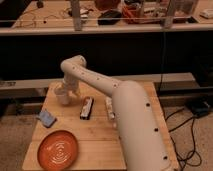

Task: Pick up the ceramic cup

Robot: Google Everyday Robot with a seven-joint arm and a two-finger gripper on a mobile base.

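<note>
We are looking down at a light wooden table (95, 135) with visible plank seams, on which a smooth, off-white robot arm (132, 115) is reaching from the lower right toward the far left corner. The arm's thick cylindrical links are narrowing toward a rounded elbow joint, beyond which the wrist is bending downward. The gripper (67, 91) is hanging at the far left of the table, right at the ceramic cup (62, 96), with its fingers standing wide apart; we cannot tell whether they are touching the cup's wall. The cup is a small, plain white vessel without a handle, tapering toward its base, and it is standing upright on the wood near the table's far left edge.

Just right of the cup, a dark, flat, oblong bar (86, 108) is lying on the boards. Beside the arm, a white bottle-shaped tube (109, 108) is lying partly hidden behind the arm's large link. Near the left edge, a small bluish, soft-looking pad (46, 118) is resting at an angle. At the near left corner, a round orange plate (58, 149) with a pale swirling pattern is sitting well apart from the cup. Behind the table, a metal rail and a cluttered workbench (105, 20) are running across the background.
</note>
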